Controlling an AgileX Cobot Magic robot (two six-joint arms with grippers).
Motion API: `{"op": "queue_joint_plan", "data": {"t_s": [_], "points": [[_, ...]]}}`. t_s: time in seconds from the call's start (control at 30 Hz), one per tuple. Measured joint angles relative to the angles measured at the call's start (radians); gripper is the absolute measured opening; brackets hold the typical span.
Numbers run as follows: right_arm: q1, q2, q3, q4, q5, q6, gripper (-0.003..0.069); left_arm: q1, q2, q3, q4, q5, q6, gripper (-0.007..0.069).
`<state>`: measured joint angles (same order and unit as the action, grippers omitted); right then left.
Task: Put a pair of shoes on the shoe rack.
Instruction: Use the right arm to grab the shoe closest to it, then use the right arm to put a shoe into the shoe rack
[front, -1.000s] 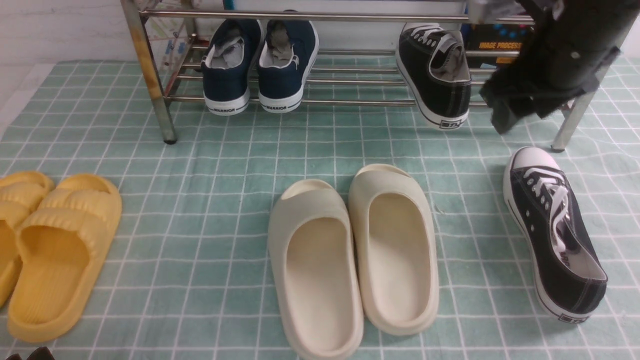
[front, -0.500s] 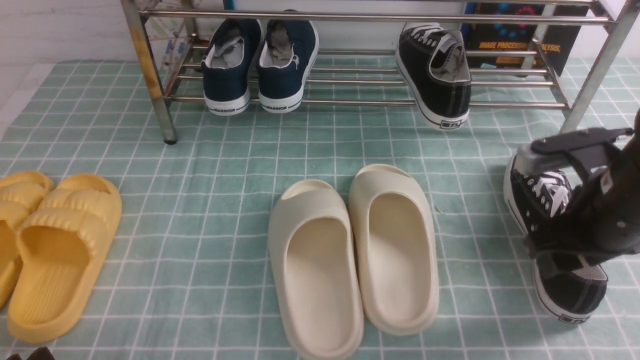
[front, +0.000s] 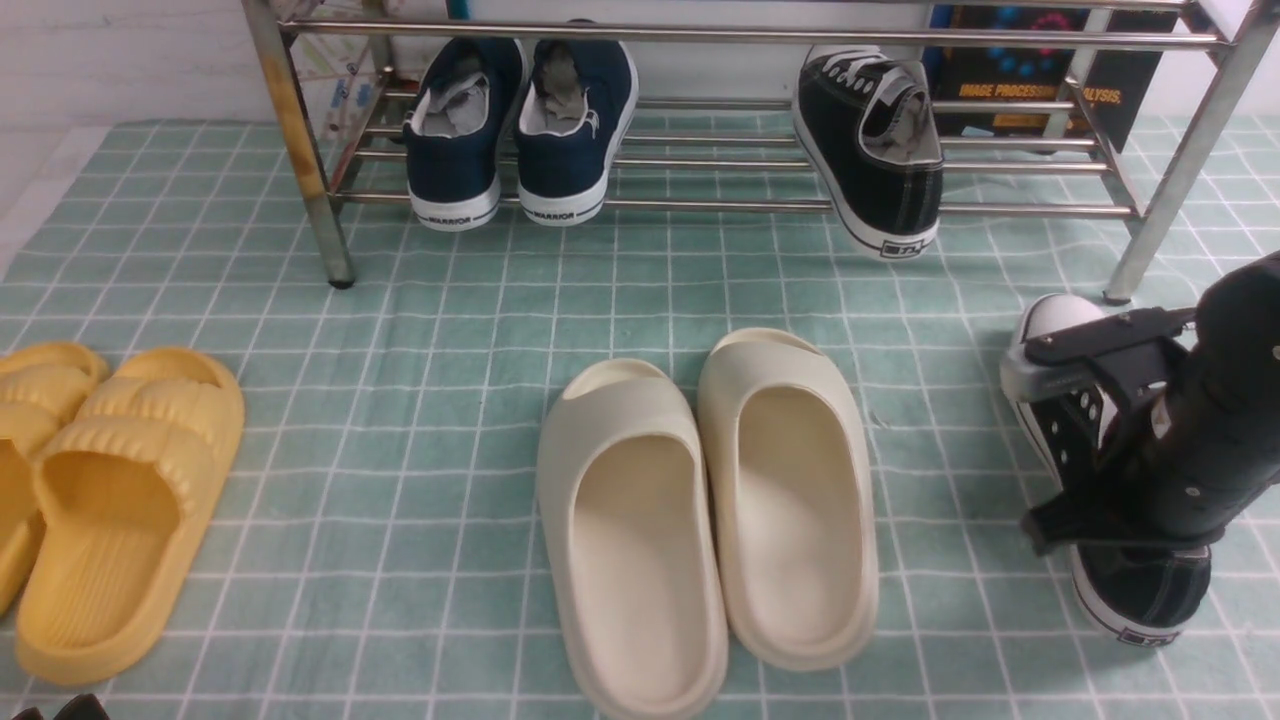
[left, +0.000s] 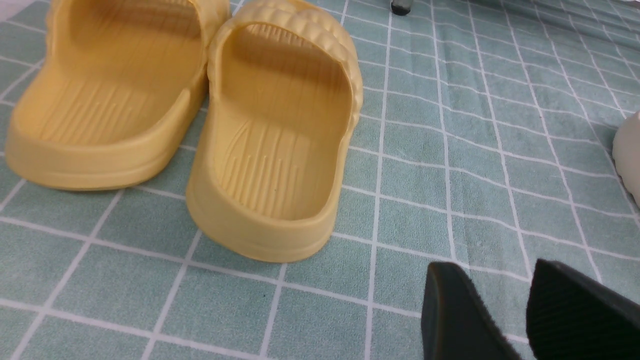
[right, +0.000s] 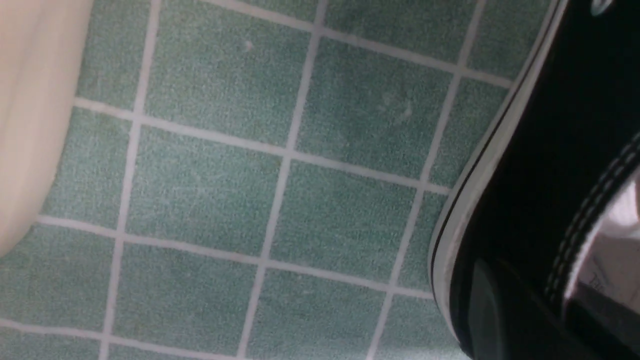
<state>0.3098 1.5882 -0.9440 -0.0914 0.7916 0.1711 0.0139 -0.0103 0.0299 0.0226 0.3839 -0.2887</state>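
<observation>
One black sneaker (front: 880, 150) sits on the lower rods of the shoe rack (front: 700, 206), toe inward, its heel overhanging the front rod. Its mate, the second sneaker (front: 1140, 590), lies on the green checked cloth (front: 450, 330) near the right border of the front view, toe cap toward the right front leg (front: 1150, 240) of the rack. The right arm (front: 1210, 430) covers its middle. In the right wrist view one of the right fingers (right: 482, 310) lies against the outer canvas by the white sole edge. The two fingers pinch the wall. The left fingers (left: 460, 315) stand spread over bare cloth, near the yellow slides (left: 270, 150). On the rack, rods lie bare between the navy pair (front: 520, 130) and the black sneaker, and also from that sneaker to the right front leg. A strip of bare cloth separates the cream slides (front: 790, 500) from the second sneaker.
</observation>
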Motion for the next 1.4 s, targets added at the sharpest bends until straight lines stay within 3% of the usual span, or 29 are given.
{"op": "queue_joint_plan", "data": {"t_s": [0.43,0.8,1.03,1.4], "points": [[0.000,-0.118,-0.244,-0.023,0.219,-0.083,0.0020,0.000,0.000,0.000,0.000,0.000,0.000,0.0239],[-0.006,0.134,-0.528,-0.049,0.277,-0.171,0.0020,0.000,0.000,0.000,0.000,0.000,0.000,0.0239],[-0.093,0.305,-0.768,-0.042,0.331,-0.228,0.0020,0.000,0.000,0.000,0.000,0.000,0.000,0.0239],[-0.113,0.446,-1.014,0.038,0.354,-0.395,0.0020,0.000,0.000,0.000,0.000,0.000,0.000,0.0239]]}}
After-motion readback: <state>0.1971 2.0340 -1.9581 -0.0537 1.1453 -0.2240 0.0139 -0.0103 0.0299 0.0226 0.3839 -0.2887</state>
